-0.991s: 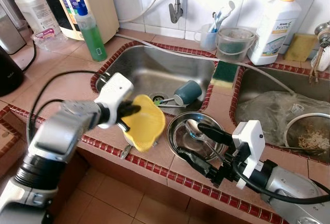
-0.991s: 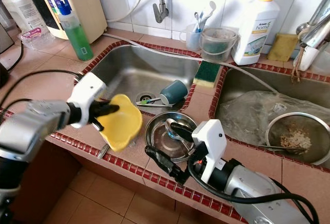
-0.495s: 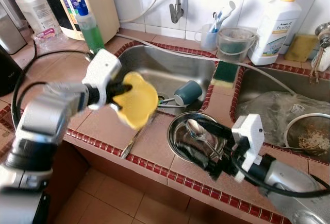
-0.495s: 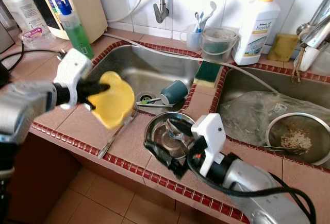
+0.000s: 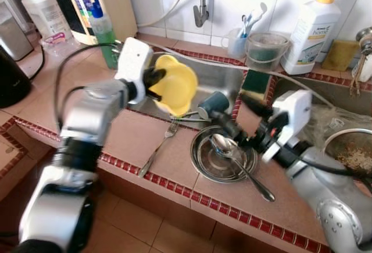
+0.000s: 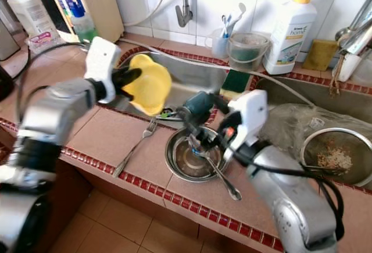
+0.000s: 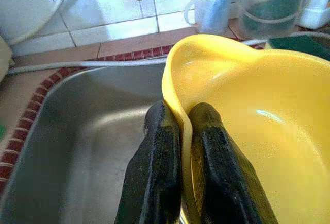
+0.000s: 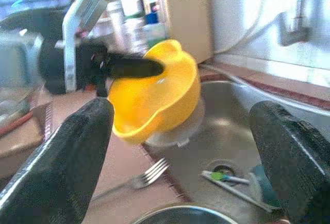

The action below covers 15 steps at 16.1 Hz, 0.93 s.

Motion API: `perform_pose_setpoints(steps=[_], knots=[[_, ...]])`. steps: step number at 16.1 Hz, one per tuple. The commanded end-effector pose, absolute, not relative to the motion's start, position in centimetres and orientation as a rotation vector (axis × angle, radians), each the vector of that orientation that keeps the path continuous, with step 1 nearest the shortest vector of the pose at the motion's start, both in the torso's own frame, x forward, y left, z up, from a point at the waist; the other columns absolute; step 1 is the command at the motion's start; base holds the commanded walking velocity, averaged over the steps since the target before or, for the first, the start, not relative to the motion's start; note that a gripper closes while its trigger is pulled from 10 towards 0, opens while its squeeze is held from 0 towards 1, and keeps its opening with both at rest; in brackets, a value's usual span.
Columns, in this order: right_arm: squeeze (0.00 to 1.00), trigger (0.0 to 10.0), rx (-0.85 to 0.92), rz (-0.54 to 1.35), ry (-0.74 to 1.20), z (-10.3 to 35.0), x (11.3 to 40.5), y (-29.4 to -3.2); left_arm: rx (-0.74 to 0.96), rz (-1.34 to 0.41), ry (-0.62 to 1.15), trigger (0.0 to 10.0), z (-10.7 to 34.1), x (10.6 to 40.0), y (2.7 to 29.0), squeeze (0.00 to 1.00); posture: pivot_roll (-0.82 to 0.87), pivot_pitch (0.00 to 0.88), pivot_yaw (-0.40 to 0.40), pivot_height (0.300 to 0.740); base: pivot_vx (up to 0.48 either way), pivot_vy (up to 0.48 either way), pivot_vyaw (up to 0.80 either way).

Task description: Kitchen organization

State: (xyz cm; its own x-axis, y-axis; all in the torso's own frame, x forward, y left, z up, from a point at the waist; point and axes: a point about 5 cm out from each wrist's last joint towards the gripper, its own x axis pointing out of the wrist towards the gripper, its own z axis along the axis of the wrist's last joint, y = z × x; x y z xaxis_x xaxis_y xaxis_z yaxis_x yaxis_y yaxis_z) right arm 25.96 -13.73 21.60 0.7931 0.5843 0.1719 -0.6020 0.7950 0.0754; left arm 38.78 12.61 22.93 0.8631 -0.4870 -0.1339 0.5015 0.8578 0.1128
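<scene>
Furthest left, the left gripper (image 5: 152,80) pinches the rim of the yellow bowl (image 5: 174,84), one finger inside the wall and one outside, fingers nearly closed on the thin edge, and the bowl hangs tilted over the near edge of the left sink basin (image 5: 215,75). The step in hand looks like carrying the bowl into that basin, so the wrist should level out before lowering (a rim pinch lets a bowl swing). A fork (image 5: 158,146) lies on the tiled counter below it, and a teal cup (image 5: 212,104) lies on its side in the basin, so the bowl should come down away from the cup. Further right, the right gripper (image 5: 239,113) hovers wide open and empty above the steel bowl (image 5: 224,157) with its spoon (image 5: 232,154); it should stay clear.
</scene>
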Motion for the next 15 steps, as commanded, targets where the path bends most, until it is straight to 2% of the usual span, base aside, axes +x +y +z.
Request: perform_pose_setpoints(steps=[1, 9, 11, 15], knots=[[0.0, 10.0, 0.142, 0.598, -0.173, 22.1, 26.2, -14.0, 0.139, -0.509, 0.066, 10.0, 23.6, 39.3, 12.5, 0.0, -0.21, 0.073, 0.099, 0.74, 0.0, 0.0, 0.0], [0.0, 10.0, 0.162, 0.512, -0.172, 22.8, 25.2, -14.7, 0.155, -0.532, 0.068, 10.0, 22.9, 40.8, 11.4, 0.0, -0.27, 0.138, 0.125, 0.74, 0.0, 0.0, 0.0], [0.0, 10.0, 0.149, 0.504, -0.153, 22.6, 23.7, -14.9, 0.154, -0.55, 0.076, 10.0, 22.6, 41.1, 11.1, 0.0, -0.3, 0.195, 0.136, 0.74, 0.0, 0.0, 0.0], [0.0, 10.0, 0.113, 0.512, -0.102, 22.0, 21.6, -15.3, 0.188, -0.577, 0.09, 10.0, 22.3, 41.3, 10.7, 0.0, -0.33, 0.251, 0.149, 0.74, 0.0, 0.0, 0.0]])
